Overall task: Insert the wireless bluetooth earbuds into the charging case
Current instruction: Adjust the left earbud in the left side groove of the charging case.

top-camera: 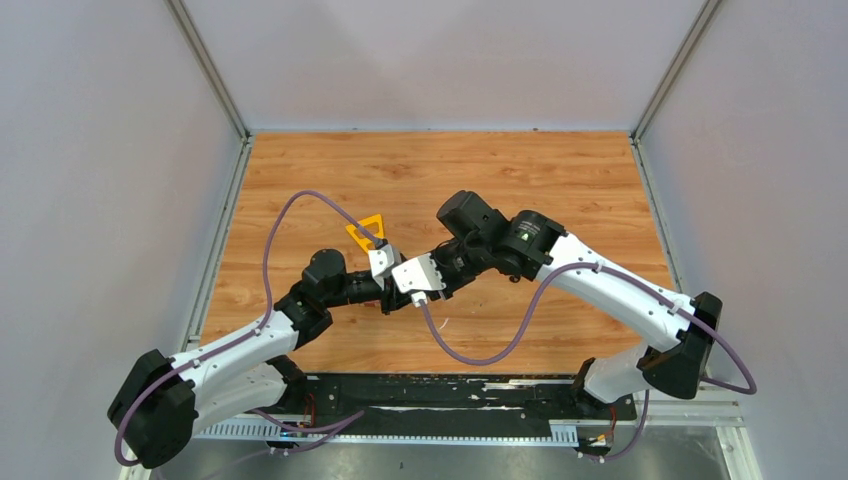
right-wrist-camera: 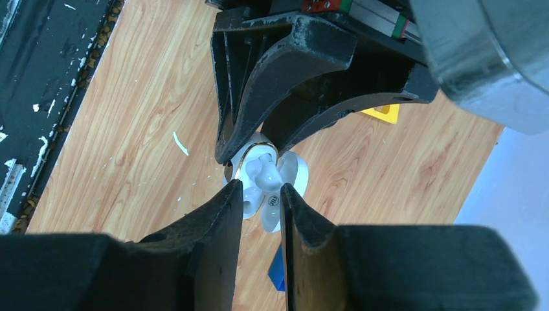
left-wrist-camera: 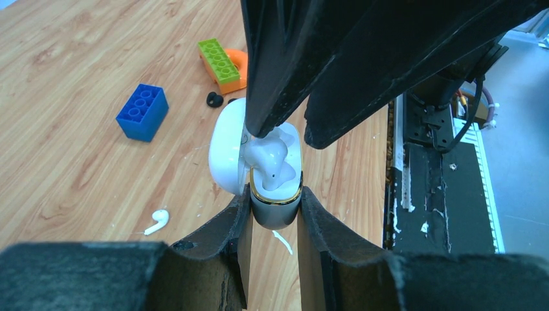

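My left gripper is shut on the white charging case, holding it upright above the table with its lid swung open to the left. One white earbud sits in the case's gold-rimmed mouth, with its head sticking up. My right gripper hangs just over it, jaws slightly apart, one fingertip at the earbud's top. In the right wrist view the earbud shows just past my right gripper, with a gap on its left side only. The other earbud lies on the wood to the left.
A blue brick, a green brick on an orange piece and a small black bit lie beyond the case. A thin white sliver lies under it. The black base strip runs along the right.
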Robot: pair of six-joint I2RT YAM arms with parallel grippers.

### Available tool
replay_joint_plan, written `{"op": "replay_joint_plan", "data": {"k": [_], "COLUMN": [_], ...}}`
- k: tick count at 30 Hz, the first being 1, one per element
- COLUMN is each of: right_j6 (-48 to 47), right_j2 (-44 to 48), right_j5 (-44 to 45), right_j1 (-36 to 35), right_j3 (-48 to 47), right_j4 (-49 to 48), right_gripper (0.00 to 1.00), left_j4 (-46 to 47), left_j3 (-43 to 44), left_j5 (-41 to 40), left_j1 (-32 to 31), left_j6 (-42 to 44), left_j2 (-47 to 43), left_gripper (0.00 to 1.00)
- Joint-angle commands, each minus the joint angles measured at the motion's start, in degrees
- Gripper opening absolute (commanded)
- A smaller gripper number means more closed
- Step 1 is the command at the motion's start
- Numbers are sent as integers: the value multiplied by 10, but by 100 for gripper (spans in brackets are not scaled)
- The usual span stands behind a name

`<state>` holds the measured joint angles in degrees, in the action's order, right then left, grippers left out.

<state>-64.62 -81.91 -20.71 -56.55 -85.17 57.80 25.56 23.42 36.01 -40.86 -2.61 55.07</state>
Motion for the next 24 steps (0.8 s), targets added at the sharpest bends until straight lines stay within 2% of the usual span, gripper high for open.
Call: {"op": "replay_joint_plan", "data": {"k": [1,24], "right_j6": [-4,-8], "right_j2": [-3,-11], "right_j5": [-2,1], "right_j1": [0,0], "right_j3": [1,1], "right_j4": [-23,0], "right_gripper": [29,29], "left_j4": [27,41], "left_j3": [18,15], "left_j5": [11,0], "left_j1": [-3,-3], "left_j6": [8,-4], "left_j2": [-11,-12], "left_gripper": [0,0]}}
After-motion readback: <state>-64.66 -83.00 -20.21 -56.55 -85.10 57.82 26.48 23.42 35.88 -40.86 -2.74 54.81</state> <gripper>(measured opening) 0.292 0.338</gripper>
